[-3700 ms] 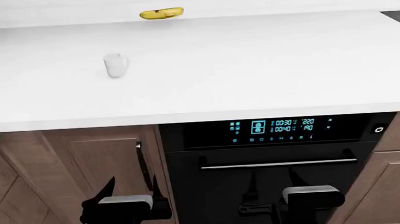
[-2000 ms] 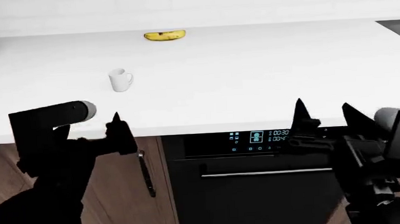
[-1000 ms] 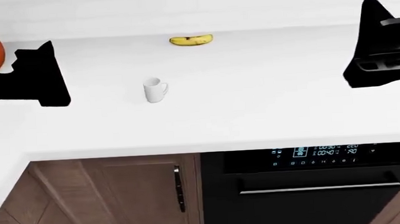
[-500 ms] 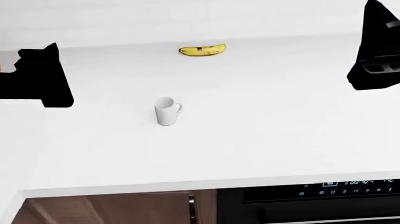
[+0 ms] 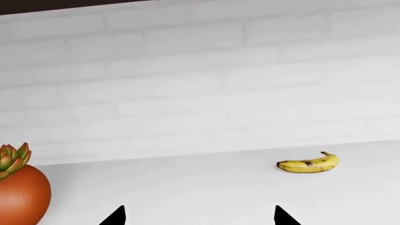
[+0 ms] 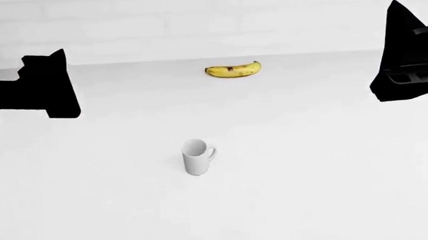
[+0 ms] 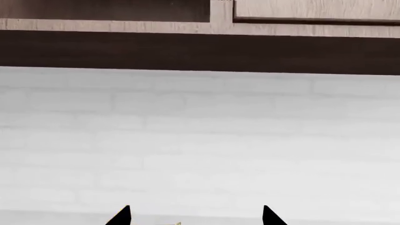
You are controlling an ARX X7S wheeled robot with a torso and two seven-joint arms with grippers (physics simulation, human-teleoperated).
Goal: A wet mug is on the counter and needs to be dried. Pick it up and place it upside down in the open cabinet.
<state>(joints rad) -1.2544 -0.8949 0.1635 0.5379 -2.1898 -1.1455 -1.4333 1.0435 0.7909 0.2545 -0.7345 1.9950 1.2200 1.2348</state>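
White worktop (image 6: 312,164) under a white brick wall (image 5: 200,84).
Our mug (image 6: 195,157) stands upright mid-worktop, the banana (image 6: 233,70) well behind it near the wall, a potted succulent (image 5: 18,187) far left. Our left gripper (image 5: 198,216) and right gripper (image 7: 195,216) hang spread wide, empty, beneath wooden cabinets (image 7: 312,9).

Upright mug (image 6: 195,157) mid-counter (image 6: 326,163) (banana (image 6: 233,70) well behind)
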